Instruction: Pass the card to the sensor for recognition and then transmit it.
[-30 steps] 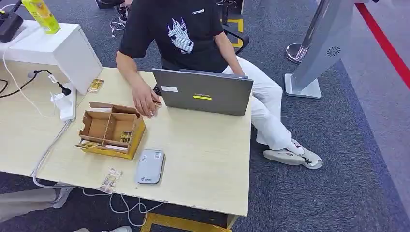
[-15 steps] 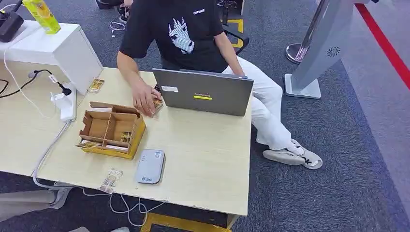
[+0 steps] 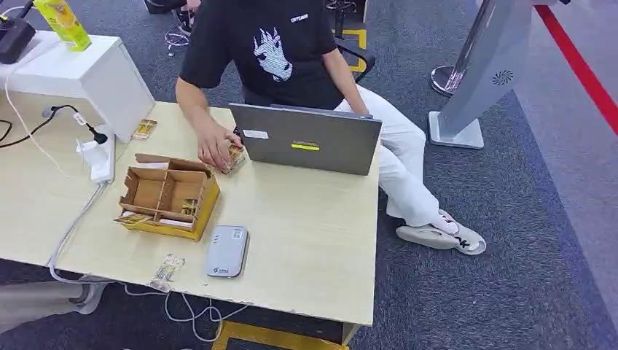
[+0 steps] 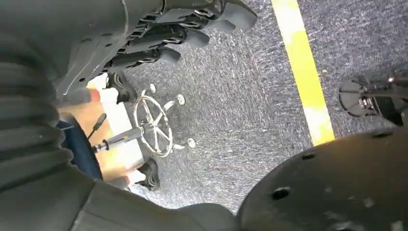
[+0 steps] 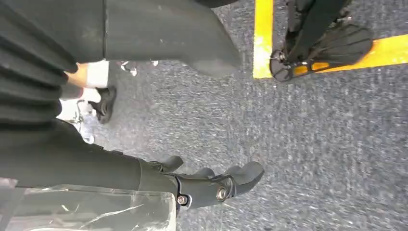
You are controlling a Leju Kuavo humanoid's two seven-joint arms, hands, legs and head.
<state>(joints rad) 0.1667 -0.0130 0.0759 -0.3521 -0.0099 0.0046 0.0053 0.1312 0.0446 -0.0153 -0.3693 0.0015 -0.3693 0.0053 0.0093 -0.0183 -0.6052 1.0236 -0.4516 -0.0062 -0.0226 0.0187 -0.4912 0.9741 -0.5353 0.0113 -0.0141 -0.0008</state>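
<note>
A grey flat sensor (image 3: 226,251) lies near the table's front edge. Small gold-printed cards sit in a brown cardboard organiser (image 3: 169,194); one stands in its compartment (image 3: 189,206). Another card in a clear sleeve (image 3: 167,271) lies by the front edge, left of the sensor. A third card (image 3: 144,129) rests at the back left. A seated person's hand (image 3: 216,148) presses a card (image 3: 234,156) beside the laptop. My left hand (image 4: 183,29) hangs over the carpet, holding nothing, its fingers apart. My right hand (image 5: 207,183) also hangs low, thumb and fingers wide apart, with nothing in them.
An open grey laptop (image 3: 306,138) stands at the table's back edge, in front of the person. A white box (image 3: 87,76) and a power strip (image 3: 98,157) with cables occupy the left side. A grey kiosk stand (image 3: 474,80) rises on the carpet to the right.
The person's hand has shifted a little towards the organiser, showing more of its card. Everything else on the table stays put.
</note>
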